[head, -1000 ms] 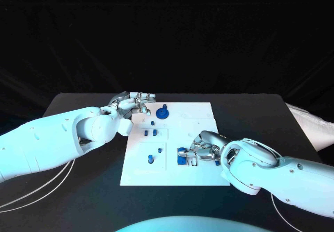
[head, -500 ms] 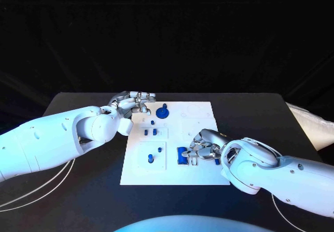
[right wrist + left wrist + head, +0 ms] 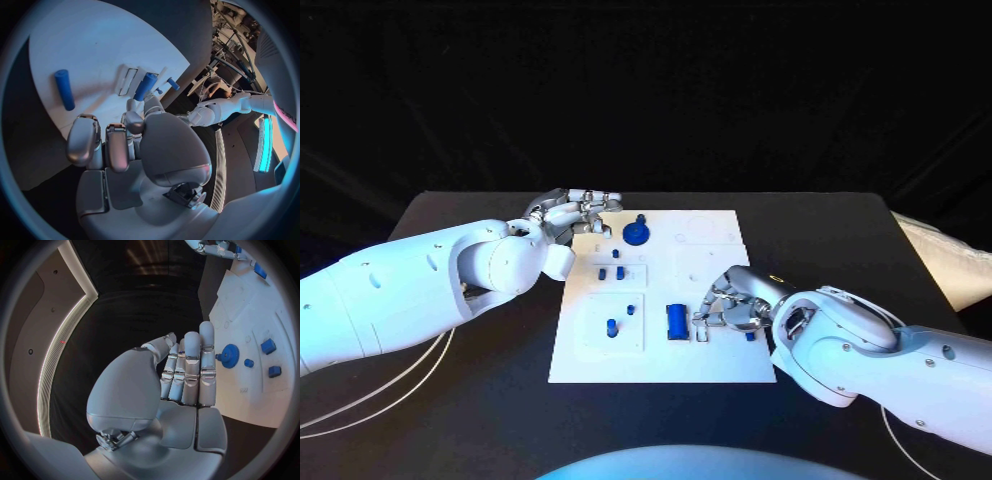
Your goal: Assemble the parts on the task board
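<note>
Task board (image 3: 711, 355) sits mid-table (image 3: 459, 420), parts spread over it: a blue gear (image 3: 635, 235) at the far end, small blue pegs (image 3: 610, 273) in the left recesses, and a blue cylinder (image 3: 678, 322) lying flat near the right-centre. My right hand (image 3: 730, 308) hovers just right of that cylinder, fingers (image 3: 94, 142) curled in together, holding nothing; the right wrist view shows the cylinder lying free on the white plate, apart from my fingertips. My left hand (image 3: 574, 212) sits at the far-left corner of the board beside the gear, fingers (image 3: 190, 367) straight and pressed side by side, nothing in them. My read: the blue peg near the board's right edge is next, and it needs to go upright into a socket. To do it well: open the right fingers first, come down over the peg's middle, and pinch across its width so it can't roll away. Lift clear, tilt it vertical, align over the hole before pressing. Can't tell which socket fits it. Left hand could press on the board edge so it doesn't slide.
</note>
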Controlling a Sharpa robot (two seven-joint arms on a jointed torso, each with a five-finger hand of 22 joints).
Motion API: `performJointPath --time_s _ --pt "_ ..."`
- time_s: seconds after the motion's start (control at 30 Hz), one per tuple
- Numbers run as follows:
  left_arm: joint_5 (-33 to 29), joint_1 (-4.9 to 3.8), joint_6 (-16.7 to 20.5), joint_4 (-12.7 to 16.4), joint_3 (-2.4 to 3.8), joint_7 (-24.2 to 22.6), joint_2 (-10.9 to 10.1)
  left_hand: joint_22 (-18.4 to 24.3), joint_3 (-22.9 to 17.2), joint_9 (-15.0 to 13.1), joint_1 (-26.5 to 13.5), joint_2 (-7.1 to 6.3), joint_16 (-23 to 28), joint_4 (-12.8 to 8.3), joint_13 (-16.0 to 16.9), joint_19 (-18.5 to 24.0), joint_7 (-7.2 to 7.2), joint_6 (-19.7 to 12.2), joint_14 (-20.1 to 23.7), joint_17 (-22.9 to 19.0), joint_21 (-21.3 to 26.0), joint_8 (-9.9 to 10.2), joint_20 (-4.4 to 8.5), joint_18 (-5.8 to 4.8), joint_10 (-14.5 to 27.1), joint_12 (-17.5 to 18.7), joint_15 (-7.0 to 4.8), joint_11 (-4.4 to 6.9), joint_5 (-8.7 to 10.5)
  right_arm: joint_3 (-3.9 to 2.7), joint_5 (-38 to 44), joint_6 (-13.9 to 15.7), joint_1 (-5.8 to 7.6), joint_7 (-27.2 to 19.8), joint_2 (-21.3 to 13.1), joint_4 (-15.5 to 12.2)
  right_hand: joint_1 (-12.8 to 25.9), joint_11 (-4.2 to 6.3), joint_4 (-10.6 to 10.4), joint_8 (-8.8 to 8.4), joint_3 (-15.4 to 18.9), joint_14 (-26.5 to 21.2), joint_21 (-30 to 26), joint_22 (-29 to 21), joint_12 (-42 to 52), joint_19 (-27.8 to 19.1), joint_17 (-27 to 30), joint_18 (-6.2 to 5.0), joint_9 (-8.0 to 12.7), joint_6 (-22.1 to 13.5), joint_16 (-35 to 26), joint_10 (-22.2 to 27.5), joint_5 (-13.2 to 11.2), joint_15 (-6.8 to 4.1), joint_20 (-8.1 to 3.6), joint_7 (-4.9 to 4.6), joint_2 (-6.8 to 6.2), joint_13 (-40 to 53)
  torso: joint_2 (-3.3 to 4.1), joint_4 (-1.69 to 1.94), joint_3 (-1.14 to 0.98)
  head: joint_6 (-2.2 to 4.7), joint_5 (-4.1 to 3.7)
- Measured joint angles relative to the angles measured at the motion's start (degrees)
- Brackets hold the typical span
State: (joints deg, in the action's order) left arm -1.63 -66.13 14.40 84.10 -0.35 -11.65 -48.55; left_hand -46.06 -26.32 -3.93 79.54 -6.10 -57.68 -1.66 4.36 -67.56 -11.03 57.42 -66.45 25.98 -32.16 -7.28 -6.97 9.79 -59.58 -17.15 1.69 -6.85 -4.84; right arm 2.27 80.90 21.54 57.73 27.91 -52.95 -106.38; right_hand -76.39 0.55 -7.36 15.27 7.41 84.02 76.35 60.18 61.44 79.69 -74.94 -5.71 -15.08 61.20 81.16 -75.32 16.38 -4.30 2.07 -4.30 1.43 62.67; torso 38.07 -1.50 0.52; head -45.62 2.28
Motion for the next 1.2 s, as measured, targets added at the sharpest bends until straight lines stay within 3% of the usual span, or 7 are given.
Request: performJointPath --time_s 0.1,0.23,0.47,0.8,0.93,1.2 --pt "0.00 0.00 0.00 0.01 0.00 0.00 -0.09 0.00 0.00 0.00 0.00 0.00 0.00 0.00 0.00 0.00 0.00 0.00 0.00 0.00 0.00 0.00 0.00 0.01 0.00 0.00 0.00 0.00 0.00 -0.12 -0.54 0.97 1.04 -0.66 -3.26 -1.73 0.24 0.00 -0.56 -0.68 -0.07 0.00 0.23 0.28 0.00 0.16 -0.02 0.00 0.33 -0.54 0.33 0.00 1.73 0.00 -0.16 -0.30 0.24 0.07 -0.03 -0.09 -0.04 0.05 -0.23" --pt "0.00 0.00 0.00 0.03 0.00 0.00 -0.16 0.00 0.00 0.00 0.00 0.00 0.00 0.00 0.00 0.00 -0.20 -0.22 0.00 -0.10 0.22 0.00 0.00 0.00 0.00 0.00 0.00 0.00 0.00 -0.36 -1.35 1.13 2.77 -1.38 -7.33 -2.97 0.15 -0.31 -0.80 -1.56 -0.31 0.00 0.30 0.70 0.00 0.16 -0.01 0.00 0.68 -1.30 0.33 -0.29 2.04 0.00 -0.16 -0.67 0.76 0.22 -0.08 -0.24 -0.02 0.18 -0.61" --pt "0.00 0.00 0.00 0.10 0.00 0.00 -0.11 0.00 0.00 0.00 0.00 0.00 0.00 0.00 0.00 0.00 -0.20 -0.22 0.00 -0.10 0.22 0.00 0.00 0.01 0.00 0.00 0.00 0.00 0.00 0.12 -0.85 -0.42 3.15 -1.62 -10.53 -2.49 -0.08 -0.52 -0.80 -2.28 -0.31 0.00 0.46 0.93 -0.73 0.36 -0.01 0.00 0.90 -1.33 0.33 -0.08 2.04 0.00 0.07 -0.70 0.98 -0.29 -0.10 -0.45 -0.08 0.40 -1.30" --pt "0.00 0.00 -0.01 0.10 0.00 0.00 -0.03 0.05 0.00 0.00 0.00 0.00 0.00 0.00 0.01 0.00 -0.20 -0.22 0.00 -0.10 0.22 0.00 0.00 0.01 0.00 0.00 0.00 0.00 0.00 0.49 2.84 -5.24 2.17 -0.21 -10.45 -0.65 -0.07 -0.84 -0.98 -2.50 -0.47 0.00 0.45 0.59 -2.09 0.36 0.00 0.00 0.99 -0.88 0.33 0.23 1.69 0.00 0.08 -0.70 0.97 -1.31 -0.08 -0.39 -0.12 0.44 -1.88" --pt "0.00 0.00 -0.02 0.08 0.00 0.00 -0.02 0.04 0.00 0.00 0.00 0.00 0.00 0.00 0.01 0.00 -0.20 -0.22 0.00 -0.10 0.22 0.00 0.00 0.00 0.00 0.00 0.00 0.00 0.00 0.51 3.76 -6.64 1.77 0.41 -9.40 -0.13 0.47 -0.83 -1.67 -2.50 -0.08 0.00 0.45 0.59 -2.09 0.35 0.00 0.00 0.99 -0.65 0.33 0.23 1.43 0.00 0.08 -0.65 0.43 -1.32 -0.06 -0.31 -0.07 0.36 -1.85" --pt "0.00 0.02 -0.04 0.06 0.00 0.00 -0.02 0.04 0.00 0.00 0.00 0.00 0.00 0.00 0.01 0.00 -0.20 -0.22 0.00 -0.10 0.22 0.00 0.00 0.00 0.00 0.00 0.00 0.00 0.00 0.51 4.69 -8.61 0.48 1.30 -7.31 1.12 1.45 -0.84 -2.62 -2.77 0.09 0.00 0.45 0.59 -2.09 0.35 0.01 0.00 0.99 -0.11 0.33 0.23 1.36 0.00 0.09 -0.52 0.53 -1.20 -0.05 -0.29 -0.03 0.13 -1.53"
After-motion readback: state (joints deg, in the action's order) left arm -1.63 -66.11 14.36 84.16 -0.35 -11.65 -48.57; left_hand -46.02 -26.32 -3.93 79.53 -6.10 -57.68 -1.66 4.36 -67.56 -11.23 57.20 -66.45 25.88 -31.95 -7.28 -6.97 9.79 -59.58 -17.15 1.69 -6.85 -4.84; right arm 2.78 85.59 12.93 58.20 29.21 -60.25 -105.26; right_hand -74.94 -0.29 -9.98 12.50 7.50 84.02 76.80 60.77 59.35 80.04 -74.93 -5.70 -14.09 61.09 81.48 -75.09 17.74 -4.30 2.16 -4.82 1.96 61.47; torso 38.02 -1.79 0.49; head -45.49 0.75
